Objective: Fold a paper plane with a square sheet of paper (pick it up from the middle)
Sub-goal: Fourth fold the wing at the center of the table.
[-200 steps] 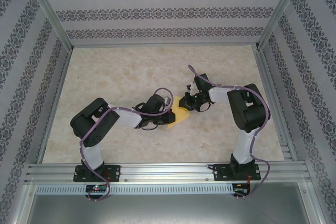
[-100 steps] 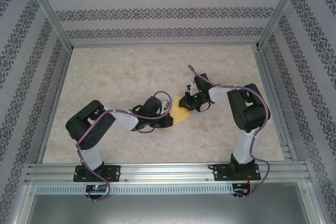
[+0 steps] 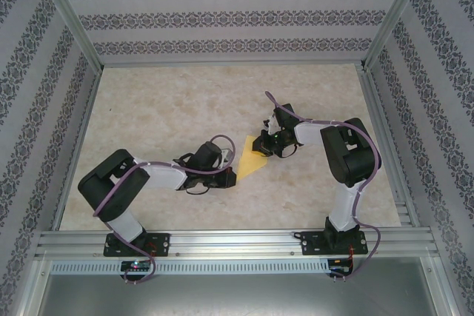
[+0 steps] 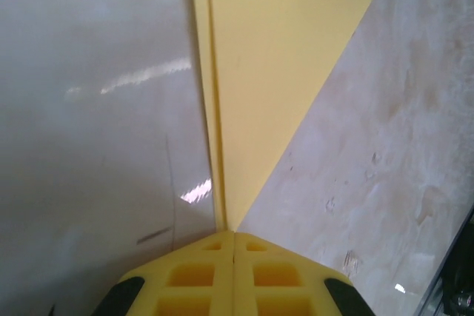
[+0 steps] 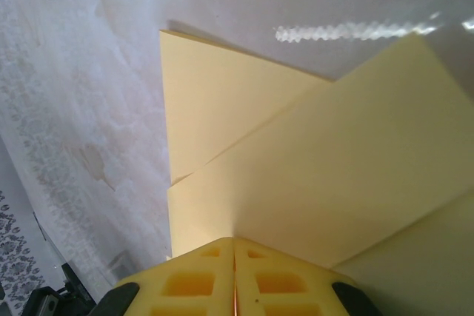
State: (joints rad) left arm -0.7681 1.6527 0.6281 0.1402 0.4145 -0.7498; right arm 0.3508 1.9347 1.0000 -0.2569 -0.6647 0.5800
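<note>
Since a second ago the left arm has drawn back toward its own base, and more of the yellow triangle between the arms has come into view. The square sheet of paper (image 3: pixel 250 159), already creased into that triangle, sits low over the beige tabletop (image 3: pixel 163 101), spanning from one arm to the other; whether it rests on the surface or hangs just above it cannot be told.

The left gripper (image 3: pixel 231 175) has its jaws pressed together on the paper's narrow near tip, and its wrist view shows the sheet (image 4: pixel 281 72) tapering straight into them. The right gripper (image 3: pixel 261 146) pinches the far side, where overlapped layers (image 5: pixel 311 175) run into its closed jaws.

The paper looks very light and limp, stiff only along its creases. It will likely sag or buckle wherever a single layer is unsupported, and it may slip or tear if both arms pull it taut. The safest holds are probably on doubled layers beside a fold line, not on a thin lone corner like the tip.
</note>
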